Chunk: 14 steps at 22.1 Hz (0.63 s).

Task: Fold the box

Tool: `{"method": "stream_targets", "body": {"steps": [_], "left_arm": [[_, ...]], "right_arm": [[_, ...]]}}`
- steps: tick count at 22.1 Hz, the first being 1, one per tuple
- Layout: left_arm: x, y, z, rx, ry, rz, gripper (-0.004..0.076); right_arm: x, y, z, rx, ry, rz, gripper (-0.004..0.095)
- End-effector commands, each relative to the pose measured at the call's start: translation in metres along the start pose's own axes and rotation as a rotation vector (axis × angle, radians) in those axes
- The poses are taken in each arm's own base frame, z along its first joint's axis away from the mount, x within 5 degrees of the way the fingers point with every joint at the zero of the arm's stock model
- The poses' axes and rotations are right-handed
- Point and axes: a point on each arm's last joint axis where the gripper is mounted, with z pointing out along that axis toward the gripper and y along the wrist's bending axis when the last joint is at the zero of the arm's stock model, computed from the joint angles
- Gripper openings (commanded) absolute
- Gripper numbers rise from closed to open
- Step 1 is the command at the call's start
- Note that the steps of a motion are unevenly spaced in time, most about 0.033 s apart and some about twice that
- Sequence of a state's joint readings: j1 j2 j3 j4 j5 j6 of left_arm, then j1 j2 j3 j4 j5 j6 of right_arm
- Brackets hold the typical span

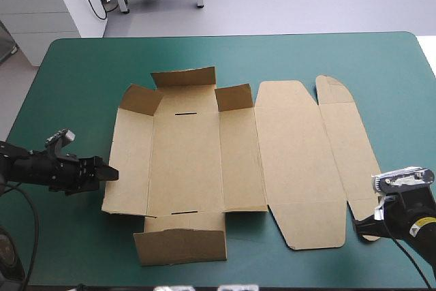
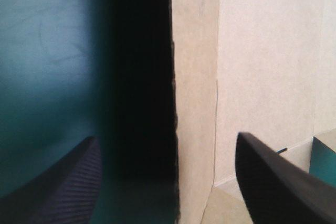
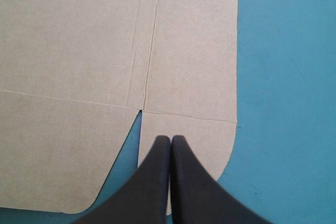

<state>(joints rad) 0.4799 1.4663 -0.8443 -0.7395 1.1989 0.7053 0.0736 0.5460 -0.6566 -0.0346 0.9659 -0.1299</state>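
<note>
One box (image 1: 197, 161); left hand (image 1: 112, 173) spread, right hand (image 3: 170, 140) pinched together.

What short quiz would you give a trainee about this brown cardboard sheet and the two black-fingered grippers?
1. True or false: the left gripper, with broad black fingers, stands open beside the cut brown cardboard box.
2. The right gripper is: A) shut, over a rounded corner tab; B) open, at the far edge; C) lifting a wall.
3. How many narrow slots are cut in the box?
Key: 1 true; 2 A; 3 two.
</note>
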Motion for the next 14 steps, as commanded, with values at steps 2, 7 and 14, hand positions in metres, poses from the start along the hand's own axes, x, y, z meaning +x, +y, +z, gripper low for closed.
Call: {"method": "stream_targets", "body": {"steps": [2, 7, 14], "left_arm": [[-0.005, -0.021, 0.011, 0.105, 0.056, 0.052, 0.051], [-0.01, -0.033, 0.027, 0.1, 0.06, 0.076, 0.051], [-0.014, -0.034, 0.038, 0.075, 0.063, 0.024, 0.0275]], "right_arm": [[-0.01, -0.003, -0.005, 0.021, -0.071, -0.007, -0.0021], [-0.009, -0.003, -0.005, 0.019, -0.059, -0.007, -0.0021], [-0.009, -0.003, -0.005, 0.02, -0.054, -0.008, -0.0021]]}}
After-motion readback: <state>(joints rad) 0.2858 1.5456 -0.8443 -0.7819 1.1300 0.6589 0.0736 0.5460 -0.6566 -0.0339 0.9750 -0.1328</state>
